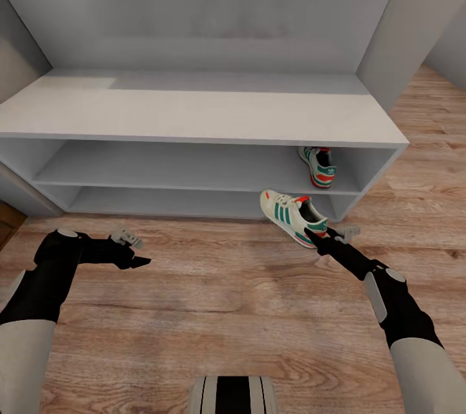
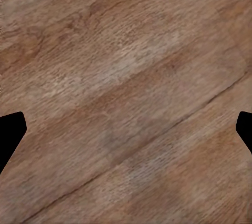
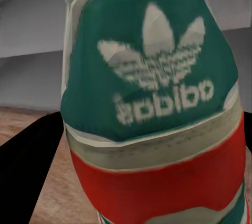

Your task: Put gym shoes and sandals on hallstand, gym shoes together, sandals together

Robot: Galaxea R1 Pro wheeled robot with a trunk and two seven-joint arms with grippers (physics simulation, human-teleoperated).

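At the lower left of the frame the left gripper (image 1: 137,252) hangs just above the corridor floor (image 1: 213,310), its dark fingers spread apart with nothing between them. In the left wrist view there is bare wood plank with a black fingertip (image 2: 10,132) at either edge, so the jaws stand wide and empty.

Across the upper half stretches the hallstand (image 1: 194,113), a low grey-white unit with a flat top, two open shelf levels beneath and a tall back panel behind. Its top is bare.

Right of centre, one gym shoe (image 1: 289,215) sits in front of the lowest shelf's edge, toe pointing up and left, heel toward the arm. The right gripper (image 1: 321,237) is at that heel; the right wrist view has the green heel patch and red band of the shoe (image 3: 152,103) pressed close between dark fingers (image 3: 31,166), so it looks clasped on the heel. Whether the sole touches the floor I cannot tell.

Further right, the second gym shoe (image 1: 318,166) stands on the upper shelf level near its right end, heel outward.
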